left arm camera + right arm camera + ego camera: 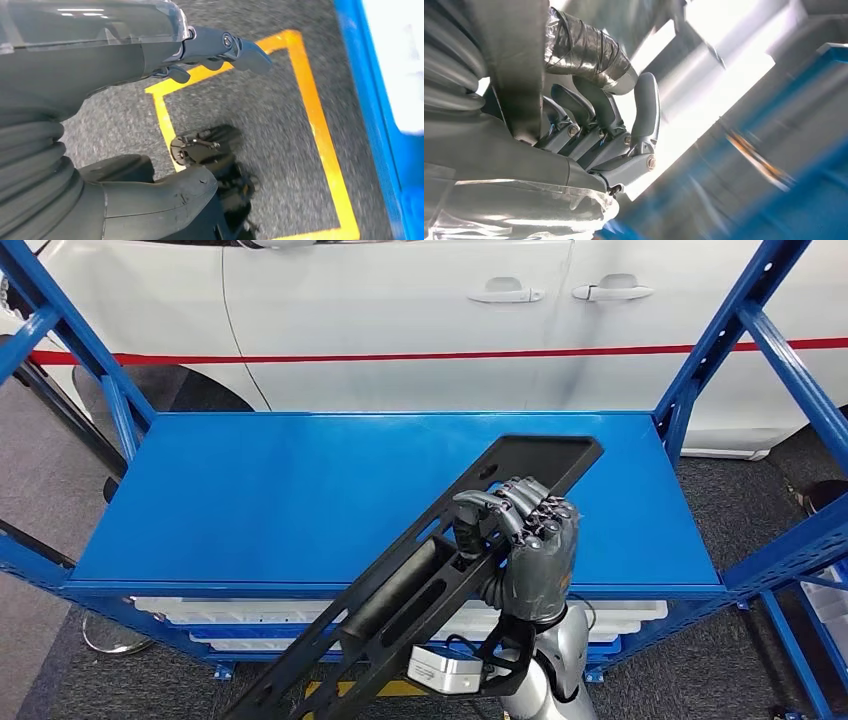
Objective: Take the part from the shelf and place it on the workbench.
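The right hand (528,540) had its fingers wrapped around the part (420,585), a long black openwork piece, gripping it nearer its upper end, and the part slanted up from the bottom of the head view toward the far right of the blue shelf (300,500). Its upper end hung over the shelf top near the back edge, and its lower end stuck out past the front edge toward the robot. Whether that upper end touched the shelf or floated just above it could not be told. By my reading, the pick-up was done or nearly done: the part was in hand and mostly clear of the shelf, while the carry and the set-down on the workbench were left to do. No workbench was to be seen, so where the part had to go was unknown. The lower end of the part was cut off by the picture's bottom edge. In the right wrist view the fingers (594,125) curled toward the thumb, which was wrapped in silvery tape, but blur made the surroundings hard to read. The left hand (220,47) hung over grey floor with an orange line (320,130), fingers loosely apart and holding nothing. A white car (420,320) stood behind the shelf.
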`<act>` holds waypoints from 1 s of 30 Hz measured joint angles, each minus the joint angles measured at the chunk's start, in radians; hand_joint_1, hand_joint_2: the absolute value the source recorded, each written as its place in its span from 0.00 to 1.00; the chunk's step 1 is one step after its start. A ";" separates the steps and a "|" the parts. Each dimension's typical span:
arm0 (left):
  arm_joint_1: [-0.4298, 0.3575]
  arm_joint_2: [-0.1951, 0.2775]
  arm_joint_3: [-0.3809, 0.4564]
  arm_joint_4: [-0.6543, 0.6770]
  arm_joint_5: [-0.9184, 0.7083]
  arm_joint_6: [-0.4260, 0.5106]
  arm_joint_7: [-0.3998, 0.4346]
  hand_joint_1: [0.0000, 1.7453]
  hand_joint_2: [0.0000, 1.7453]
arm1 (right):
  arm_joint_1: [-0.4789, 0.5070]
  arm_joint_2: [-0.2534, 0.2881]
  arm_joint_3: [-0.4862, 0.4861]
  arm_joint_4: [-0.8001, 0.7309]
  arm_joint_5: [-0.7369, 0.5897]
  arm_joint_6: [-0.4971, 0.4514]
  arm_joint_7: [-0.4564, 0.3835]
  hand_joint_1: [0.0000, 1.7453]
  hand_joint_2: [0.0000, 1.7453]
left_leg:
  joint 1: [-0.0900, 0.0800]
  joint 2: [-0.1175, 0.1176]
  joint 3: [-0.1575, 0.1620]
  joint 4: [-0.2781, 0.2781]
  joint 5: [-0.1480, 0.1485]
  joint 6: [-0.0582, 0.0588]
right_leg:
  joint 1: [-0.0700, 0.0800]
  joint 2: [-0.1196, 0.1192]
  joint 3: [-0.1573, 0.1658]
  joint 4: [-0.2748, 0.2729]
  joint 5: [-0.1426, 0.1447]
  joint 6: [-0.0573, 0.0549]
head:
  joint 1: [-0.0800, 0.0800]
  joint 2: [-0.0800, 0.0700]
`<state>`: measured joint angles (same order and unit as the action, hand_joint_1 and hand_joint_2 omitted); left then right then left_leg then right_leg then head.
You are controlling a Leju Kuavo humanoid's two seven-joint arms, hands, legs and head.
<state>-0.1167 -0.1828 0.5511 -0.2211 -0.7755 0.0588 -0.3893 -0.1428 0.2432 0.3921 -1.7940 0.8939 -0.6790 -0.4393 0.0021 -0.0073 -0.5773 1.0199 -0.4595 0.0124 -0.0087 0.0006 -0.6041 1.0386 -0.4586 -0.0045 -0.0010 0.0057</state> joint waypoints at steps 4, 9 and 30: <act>0.005 -0.024 0.008 0.001 0.002 0.007 0.010 0.00 1.00 | 0.003 -0.092 0.146 0.042 -0.209 0.071 0.054 1.00 1.00 | 0.006 0.003 0.005 -0.019 0.019 0.022 | -0.003 0.000 -0.035 0.093 -0.072 0.018 | 0.000 0.000; 0.017 -0.034 0.015 0.003 -0.001 0.008 0.028 0.00 1.00 | 0.012 -0.153 0.246 0.137 -0.294 0.139 0.067 1.00 1.00 | 0.005 0.004 -0.014 -0.004 0.023 0.027 | -0.007 0.000 -0.072 0.216 -0.116 0.024 | 0.000 0.000; -0.008 -0.035 0.003 0.004 -0.082 -0.039 0.067 0.00 1.00 | -0.001 -0.183 0.343 0.294 -0.151 0.007 0.059 1.00 1.00 | -0.005 0.001 0.096 -0.014 -0.077 0.001 | -0.001 -0.006 -0.076 0.005 0.087 0.002 | 0.000 0.000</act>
<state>-0.1243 -0.2174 0.5542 -0.2167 -0.8578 0.0198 -0.3224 -0.1440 0.0606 0.7351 -1.5002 0.7429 -0.6717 -0.3807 -0.0029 -0.0060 -0.4816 1.0057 -0.5365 0.0130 -0.0101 -0.0055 -0.6799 1.0431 -0.3718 -0.0027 -0.0011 0.0057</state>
